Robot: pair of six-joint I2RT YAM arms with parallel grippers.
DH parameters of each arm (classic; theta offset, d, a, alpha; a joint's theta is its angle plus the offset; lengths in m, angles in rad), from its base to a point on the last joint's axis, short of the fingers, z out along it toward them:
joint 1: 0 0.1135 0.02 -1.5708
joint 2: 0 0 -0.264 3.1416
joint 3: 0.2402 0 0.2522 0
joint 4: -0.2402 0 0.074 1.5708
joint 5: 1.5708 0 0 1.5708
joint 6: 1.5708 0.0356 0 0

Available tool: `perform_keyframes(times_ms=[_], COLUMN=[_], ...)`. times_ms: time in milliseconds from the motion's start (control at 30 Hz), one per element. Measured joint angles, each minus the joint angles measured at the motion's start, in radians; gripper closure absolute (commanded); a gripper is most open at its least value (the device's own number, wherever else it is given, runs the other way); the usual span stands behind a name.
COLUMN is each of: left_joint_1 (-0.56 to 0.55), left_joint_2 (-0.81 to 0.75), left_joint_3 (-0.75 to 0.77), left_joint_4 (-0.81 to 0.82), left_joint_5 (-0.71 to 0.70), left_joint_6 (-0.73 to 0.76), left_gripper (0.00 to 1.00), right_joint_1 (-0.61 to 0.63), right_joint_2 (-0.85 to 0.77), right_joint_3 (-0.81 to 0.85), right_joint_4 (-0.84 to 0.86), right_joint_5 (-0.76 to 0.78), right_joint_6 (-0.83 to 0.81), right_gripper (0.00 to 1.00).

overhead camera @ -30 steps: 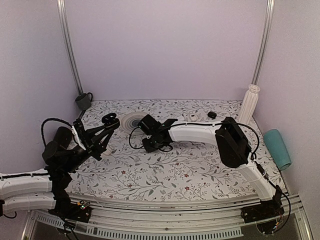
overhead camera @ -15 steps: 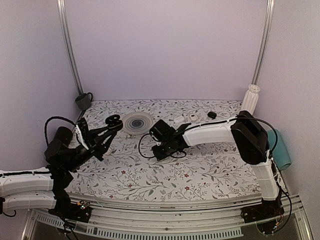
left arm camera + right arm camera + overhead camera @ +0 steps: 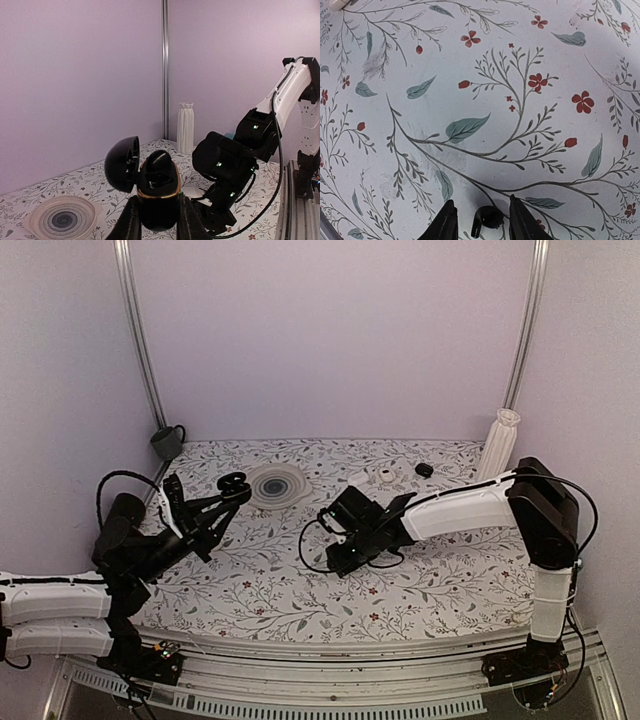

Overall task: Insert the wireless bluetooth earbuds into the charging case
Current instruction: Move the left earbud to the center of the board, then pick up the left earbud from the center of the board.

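Note:
My left gripper [image 3: 228, 492] is shut on the charging case [image 3: 157, 195], a glossy black pebble with a gold rim, held upright above the table's left side. Its lid [image 3: 122, 164] hangs open to the left. One black earbud [image 3: 159, 161] sits in the case with its stem sticking up. My right gripper [image 3: 340, 562] points down at the middle of the floral table. In the right wrist view its jaws [image 3: 481, 200] stand open around the other earbud [image 3: 487, 218], which lies on the table with a gap on each side.
A grey swirl plate [image 3: 275, 483] lies at the back left, also in the left wrist view [image 3: 62, 219]. A white vase [image 3: 497, 448] stands back right, a dark mug [image 3: 167, 442] back left. Small white cases [image 3: 385, 476] and a black lump [image 3: 424, 470] lie near the back.
My right arm has drawn back to the right and nearer, from beside the plate to the table's middle. My left gripper has edged right and down with the case.

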Motion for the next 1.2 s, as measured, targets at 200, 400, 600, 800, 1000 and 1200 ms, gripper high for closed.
perform_keyframes(times_ms=[200,400,600,800,1000,1200], left_joint_1=[0.0,0.0,0.0,0.0,0.0,0.0], left_joint_2=[0.002,-0.002,-0.012,-0.026,-0.029,-0.029], left_joint_3=[0.002,0.002,0.002,0.002,0.002,0.002], left_joint_4=[0.007,0.007,0.007,0.007,0.006,0.006], left_joint_5=[0.0,0.0,0.003,0.003,0.003,0.003], left_joint_6=[0.0,0.003,0.006,0.006,0.007,0.006], left_gripper=[1.0,1.0,1.0,1.0,1.0,1.0], right_joint_1=[0.0,0.0,-0.01,-0.038,-0.049,-0.049], right_joint_2=[-0.002,-0.002,-0.002,0.0,0.003,0.027], right_joint_3=[0.119,0.214,0.18,0.116,0.116,0.116], right_joint_4=[-0.114,-0.192,-0.226,-0.219,-0.196,-0.194], right_joint_5=[0.006,0.009,-0.018,-0.082,-0.108,-0.115], right_joint_6=[0.083,0.204,0.27,0.288,0.288,0.286], right_gripper=[0.61,0.63,0.64,0.65,0.66,0.69])
